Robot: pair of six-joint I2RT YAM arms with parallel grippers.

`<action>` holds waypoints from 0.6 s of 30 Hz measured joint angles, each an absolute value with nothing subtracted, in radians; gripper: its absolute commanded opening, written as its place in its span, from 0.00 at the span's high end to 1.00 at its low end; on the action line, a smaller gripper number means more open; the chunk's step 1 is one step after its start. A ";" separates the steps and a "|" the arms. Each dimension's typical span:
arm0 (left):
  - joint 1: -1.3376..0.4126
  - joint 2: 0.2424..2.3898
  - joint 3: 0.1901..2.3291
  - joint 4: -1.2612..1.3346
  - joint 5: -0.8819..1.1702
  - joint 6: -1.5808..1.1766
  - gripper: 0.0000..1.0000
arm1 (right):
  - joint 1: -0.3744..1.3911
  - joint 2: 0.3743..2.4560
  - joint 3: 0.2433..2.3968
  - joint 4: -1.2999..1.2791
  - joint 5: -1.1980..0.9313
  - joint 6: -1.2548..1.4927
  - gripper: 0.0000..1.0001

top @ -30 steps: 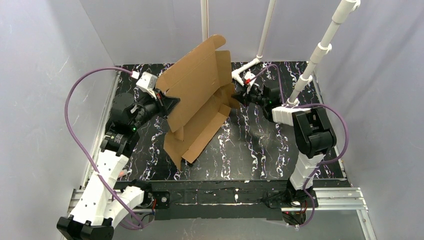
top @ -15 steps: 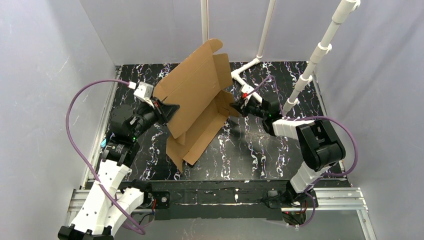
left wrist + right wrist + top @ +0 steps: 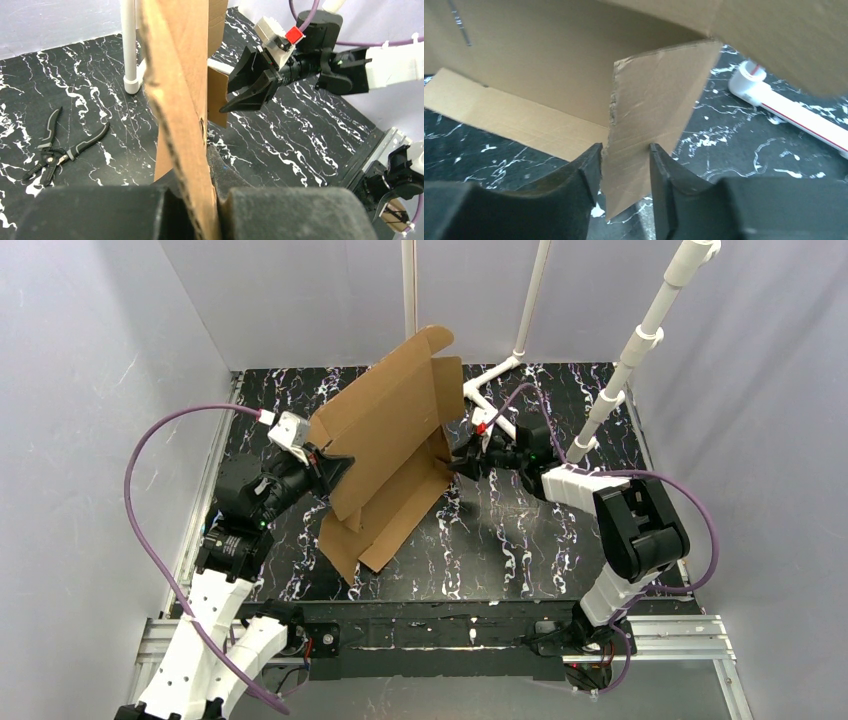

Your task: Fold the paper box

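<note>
Right end effector (image 3: 625,155) newly agape — pliers (image 3: 59,156) left-wrist-only

Left pincer (image 3: 217,212) pinched tight, right pincer (image 3: 626,162) standing parted, both arms outstretched.

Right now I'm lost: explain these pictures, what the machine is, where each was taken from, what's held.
Two robot arms are bolted at the near edge of a black marbled table. One picture looks down from above and behind them; the other two come from a camera on each wrist. A partly folded cardboard box stands tilted between the arms. The left hand is shut on its edge. The right hand is open, a side flap between its fingers. A pair of pliers lies on the table.
</note>
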State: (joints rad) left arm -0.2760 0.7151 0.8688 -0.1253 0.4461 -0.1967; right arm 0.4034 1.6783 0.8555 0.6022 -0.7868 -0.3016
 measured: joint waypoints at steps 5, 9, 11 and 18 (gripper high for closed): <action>-0.276 0.710 0.879 -0.171 0.457 -0.152 1.00 | 0.402 1.679 0.932 0.429 -0.886 -0.349 0.31; -0.276 0.710 0.884 -0.191 0.466 -0.124 1.00 | 0.373 1.679 0.981 0.329 -0.955 -0.371 0.33; -0.276 0.710 0.884 -0.197 0.474 -0.114 1.00 | 0.342 1.679 0.995 0.299 -0.980 -0.374 0.40; -0.277 0.710 0.884 -0.235 0.513 -0.100 1.00 | 0.261 1.672 0.950 0.377 -0.915 -0.326 0.51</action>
State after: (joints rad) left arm -0.2768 0.7105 0.8837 -0.2348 0.5133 -0.0998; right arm 0.2611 1.6718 0.9501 0.3775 -0.9150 -0.3260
